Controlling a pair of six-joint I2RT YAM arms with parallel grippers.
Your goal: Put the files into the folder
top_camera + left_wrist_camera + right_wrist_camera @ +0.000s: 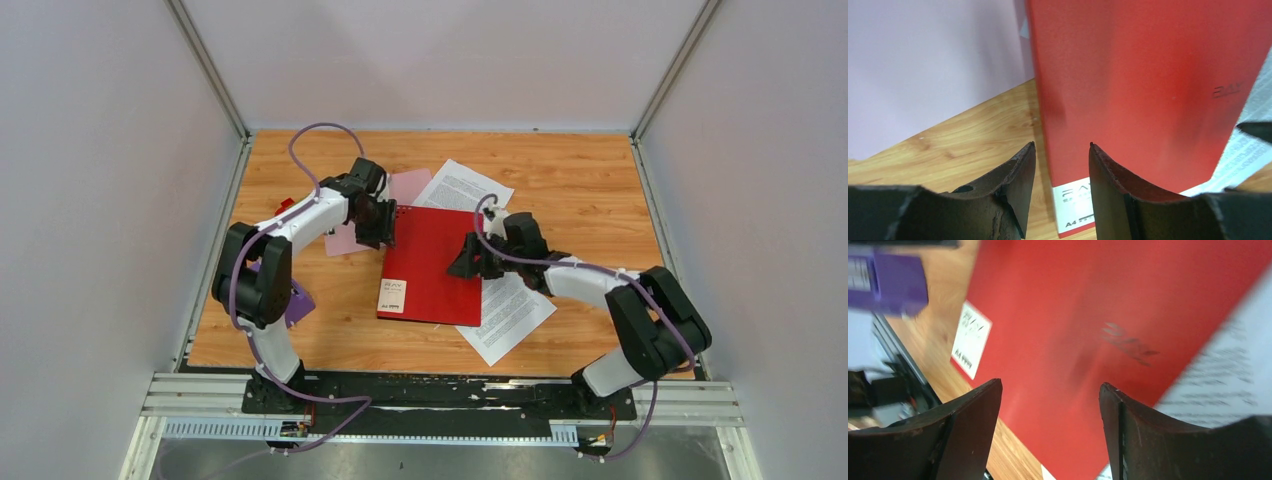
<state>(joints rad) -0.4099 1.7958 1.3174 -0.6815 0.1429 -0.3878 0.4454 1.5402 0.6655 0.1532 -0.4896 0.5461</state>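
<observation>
A red folder lies closed on the wooden table; it also shows in the left wrist view and the right wrist view. Two printed white sheets lie partly under it: one sticks out at its far edge, the other at its near right. My left gripper is open and empty over the folder's far left edge. My right gripper is open and empty over the folder's right edge, next to the near sheet.
A pink sheet lies at the far left under the left arm. A purple object sits by the left arm's base. Grey walls close in three sides, and a metal rail runs along the near edge.
</observation>
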